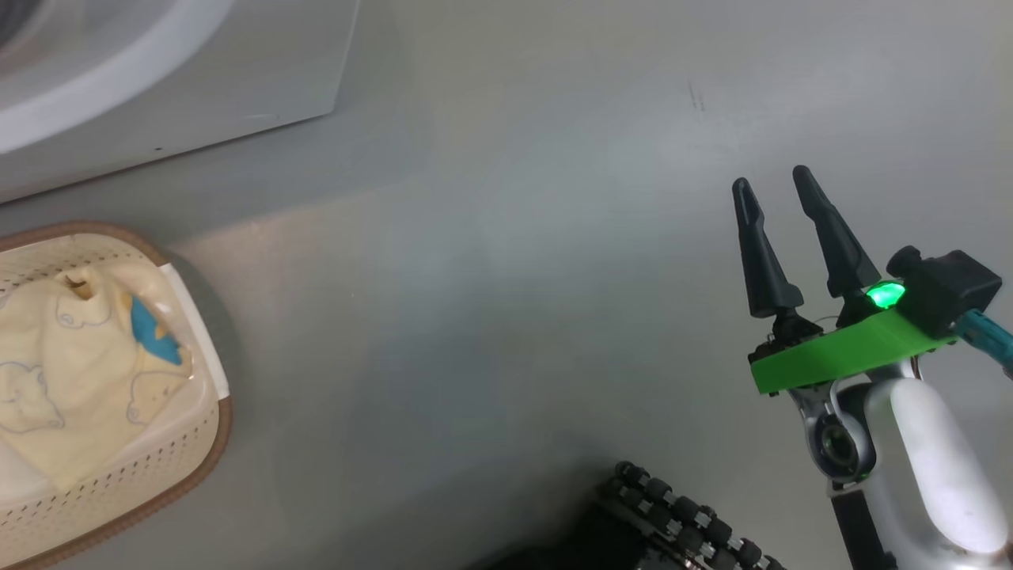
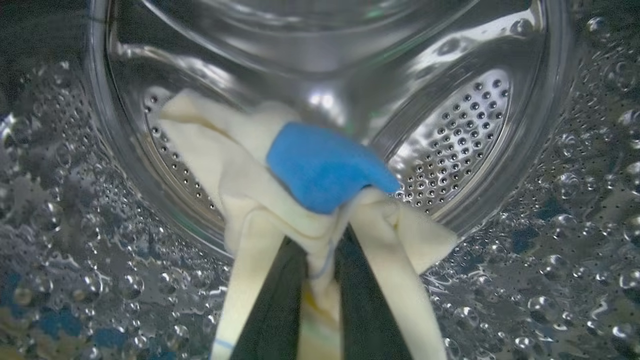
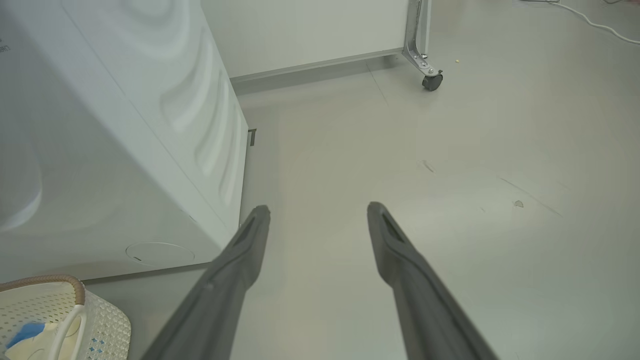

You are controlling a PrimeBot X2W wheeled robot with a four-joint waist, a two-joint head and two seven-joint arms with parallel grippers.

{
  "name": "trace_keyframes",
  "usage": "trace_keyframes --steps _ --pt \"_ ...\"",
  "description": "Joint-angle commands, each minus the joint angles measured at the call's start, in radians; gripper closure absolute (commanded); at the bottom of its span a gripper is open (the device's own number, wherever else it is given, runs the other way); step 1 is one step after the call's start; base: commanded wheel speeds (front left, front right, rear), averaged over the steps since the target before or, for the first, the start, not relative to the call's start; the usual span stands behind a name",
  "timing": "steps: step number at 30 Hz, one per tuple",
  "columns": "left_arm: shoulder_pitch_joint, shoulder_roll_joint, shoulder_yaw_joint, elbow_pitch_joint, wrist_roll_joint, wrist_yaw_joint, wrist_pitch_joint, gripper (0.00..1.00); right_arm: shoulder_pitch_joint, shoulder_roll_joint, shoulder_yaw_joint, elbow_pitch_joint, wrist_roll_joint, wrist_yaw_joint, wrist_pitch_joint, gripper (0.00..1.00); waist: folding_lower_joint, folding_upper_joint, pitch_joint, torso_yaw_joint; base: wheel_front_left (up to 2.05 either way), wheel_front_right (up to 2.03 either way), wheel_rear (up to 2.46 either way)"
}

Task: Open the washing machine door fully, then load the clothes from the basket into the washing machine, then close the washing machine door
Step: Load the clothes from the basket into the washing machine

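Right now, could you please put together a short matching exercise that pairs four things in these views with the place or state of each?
Things:
1. left gripper
2. right gripper
3. basket
4. drum

States:
A. jaws wide apart, empty, above the floor
B. stands on the floor beside the washing machine, with a second garment in it
C. jaws shut on a yellow garment with a blue patch
D. shiny perforated steel, behind that garment

Pairs: 1-C, 2-A, 3-B, 4-D.
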Motion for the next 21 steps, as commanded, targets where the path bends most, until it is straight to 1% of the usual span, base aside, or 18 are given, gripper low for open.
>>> trace_keyframes --steps 1,3,5,6,7,8,15,21 --pt "-0.036 0.064 0.020 -0.014 0.014 0.000 -0.020 1.00 0.007 -0.015 0.012 -0.017 0.008 0.000 -0.013 0.00 -0.0001 0.0000 0.002 -0.008 0.00 0.00 0.00" --pt "-0.047 0.061 0.022 0.023 0.012 0.000 -0.035 1.00 0.010 -0.015 0.011 -0.011 0.011 0.000 -0.016 0.00 -0.0001 0.0000 0.002 -0.012 0.00 0.00 0.00" --pt "-0.051 0.056 0.020 0.066 0.005 -0.001 -0.022 1.00 0.012 -0.015 0.011 -0.005 0.013 0.000 -0.018 0.00 -0.0001 0.0000 0.001 -0.014 0.00 0.00 0.00" --pt "-0.051 0.051 0.024 0.085 -0.004 0.000 -0.018 0.67 0.013 -0.015 0.011 -0.003 0.014 0.000 -0.019 0.00 -0.0001 0.0000 0.001 -0.013 0.00 0.00 0.00" --pt "-0.050 0.046 0.028 0.104 -0.012 0.001 -0.013 0.16 0.012 -0.015 0.010 -0.002 0.016 0.000 -0.020 0.00 -0.0001 0.0000 0.002 -0.013 0.00 0.00 0.00" --pt "-0.047 0.044 0.027 0.117 -0.015 0.000 -0.013 0.00 0.012 -0.015 0.010 0.000 0.017 0.000 -0.021 0.00 -0.0001 0.0000 0.003 -0.012 0.00 0.00 0.00" --pt "-0.027 0.016 0.029 0.179 -0.041 -0.012 -0.041 0.00 -0.001 -0.015 0.002 0.005 0.012 0.000 -0.023 0.00 -0.0001 0.0000 -0.003 0.001 0.00 0.00 0.00" --pt "0.035 -0.013 0.018 0.222 -0.047 -0.019 -0.087 0.00 -0.001 -0.015 -0.009 0.009 0.003 0.000 -0.024 0.00 -0.0001 0.0000 -0.044 0.022 0.00 0.00 0.00"
